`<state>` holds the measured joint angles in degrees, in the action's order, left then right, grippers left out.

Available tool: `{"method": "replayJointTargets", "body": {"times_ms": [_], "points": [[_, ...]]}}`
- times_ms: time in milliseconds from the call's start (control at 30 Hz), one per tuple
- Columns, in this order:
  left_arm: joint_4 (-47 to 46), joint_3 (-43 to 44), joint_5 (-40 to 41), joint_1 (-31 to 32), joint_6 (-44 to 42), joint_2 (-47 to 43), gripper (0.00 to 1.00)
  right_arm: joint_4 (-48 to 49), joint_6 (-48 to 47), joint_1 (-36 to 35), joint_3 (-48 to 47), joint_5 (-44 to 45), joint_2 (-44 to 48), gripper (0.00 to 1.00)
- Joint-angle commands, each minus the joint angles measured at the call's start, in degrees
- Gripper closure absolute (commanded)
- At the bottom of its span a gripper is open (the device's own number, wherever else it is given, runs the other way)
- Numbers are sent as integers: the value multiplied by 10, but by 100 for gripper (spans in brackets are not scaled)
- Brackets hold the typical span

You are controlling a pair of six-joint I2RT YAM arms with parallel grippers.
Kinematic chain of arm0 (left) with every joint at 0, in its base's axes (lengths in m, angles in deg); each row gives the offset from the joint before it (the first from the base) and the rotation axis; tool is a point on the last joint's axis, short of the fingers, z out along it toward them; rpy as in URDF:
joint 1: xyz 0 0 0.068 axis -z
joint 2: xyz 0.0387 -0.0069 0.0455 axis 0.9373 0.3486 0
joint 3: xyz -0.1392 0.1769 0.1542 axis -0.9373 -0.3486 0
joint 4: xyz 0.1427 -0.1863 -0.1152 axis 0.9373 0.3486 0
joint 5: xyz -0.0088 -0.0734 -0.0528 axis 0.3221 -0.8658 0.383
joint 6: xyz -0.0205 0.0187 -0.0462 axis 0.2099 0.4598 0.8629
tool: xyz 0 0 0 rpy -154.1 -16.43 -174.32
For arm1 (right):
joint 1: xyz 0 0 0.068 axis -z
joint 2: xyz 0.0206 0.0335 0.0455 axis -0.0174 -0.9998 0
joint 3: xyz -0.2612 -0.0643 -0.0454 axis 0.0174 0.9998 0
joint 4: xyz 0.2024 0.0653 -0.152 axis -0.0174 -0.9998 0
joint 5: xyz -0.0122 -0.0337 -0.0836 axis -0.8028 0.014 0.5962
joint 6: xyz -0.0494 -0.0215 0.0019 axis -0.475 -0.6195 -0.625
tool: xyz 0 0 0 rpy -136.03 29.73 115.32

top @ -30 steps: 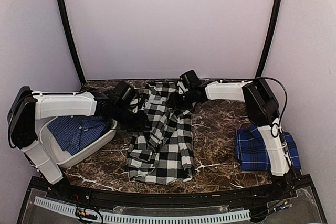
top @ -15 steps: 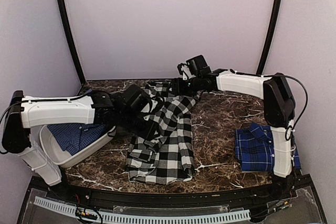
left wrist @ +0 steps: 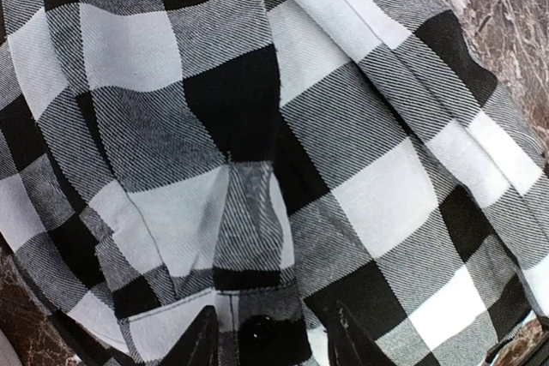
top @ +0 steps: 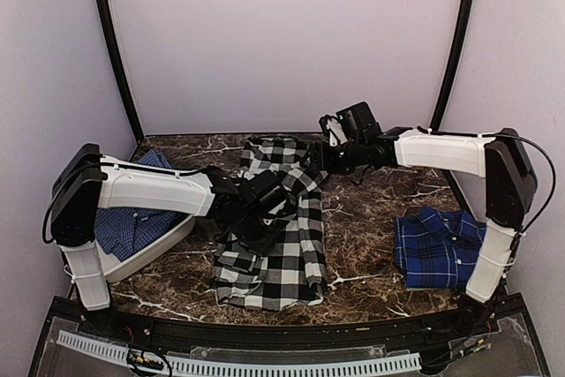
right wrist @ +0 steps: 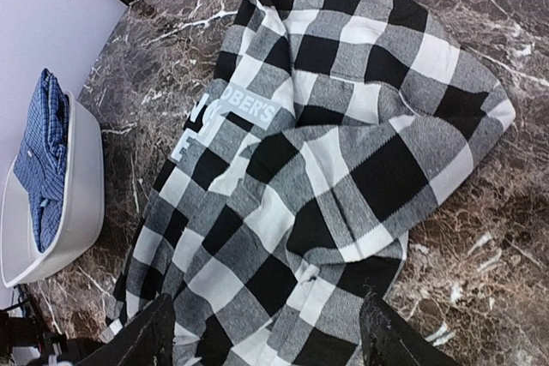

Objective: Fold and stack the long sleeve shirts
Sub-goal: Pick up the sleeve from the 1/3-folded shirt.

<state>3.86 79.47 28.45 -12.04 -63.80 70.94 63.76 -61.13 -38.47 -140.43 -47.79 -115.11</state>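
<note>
The black-and-white checked shirt [top: 282, 253] lies crumpled in the middle of the table [top: 371, 218], running from the back edge toward the near edge. Its layers are twisted over one another, and the white lettering [right wrist: 249, 109] shows on a fold at the back. A dark blue plaid shirt [top: 437, 249] sits folded near the right near corner. Another blue shirt [top: 132, 222] rests in a white tub [top: 168, 240] at the left edge.

The left gripper [left wrist: 274, 319] is down on the middle of the checked shirt with its fingers about half apart. A buttoned band of cloth with a black button [left wrist: 257, 330] sits between them. I cannot tell whether they are pinching it or only straddling it. The right gripper [right wrist: 268, 306] hangs above the shirt's back end with its fingers spread wide and nothing between them.

The cloth looks light, soft and quite limp, so it should drape and sag from wherever it is lifted and hold no shape of its own. It will probably slide easily on the smooth stone-patterned top and drag its lower layers along. The firmest holds are likely the stitched parts: collar, shoulder seams, cuffs and hem corners. Two holds well apart on one edge should pull the shirt flat, whereas a pinch in the bunched middle risks catching several layers at once.
</note>
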Motion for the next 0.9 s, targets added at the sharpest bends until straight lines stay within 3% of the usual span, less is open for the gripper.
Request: {"method": "replayJointTargets", "body": {"times_ms": [0, 300, 533, 600, 867], "points": [[34, 25, 37, 3, -2, 10, 58, 36, 7, -4, 57, 8, 47, 29], [37, 35, 31, 3, -6, 41, 63, 49, 15, -4, 123, 9, 86, 29], [69, 86, 32, 3, -2, 35, 96, 53, 15, -3, 149, 12, 105, 29], [77, 109, 21, 3, -2, 27, 100, 57, 15, -4, 158, 18, 112, 29], [92, 201, -50, -16, 12, -12, 100, 71, 13, -4, 200, 28, 145, 28]]}}
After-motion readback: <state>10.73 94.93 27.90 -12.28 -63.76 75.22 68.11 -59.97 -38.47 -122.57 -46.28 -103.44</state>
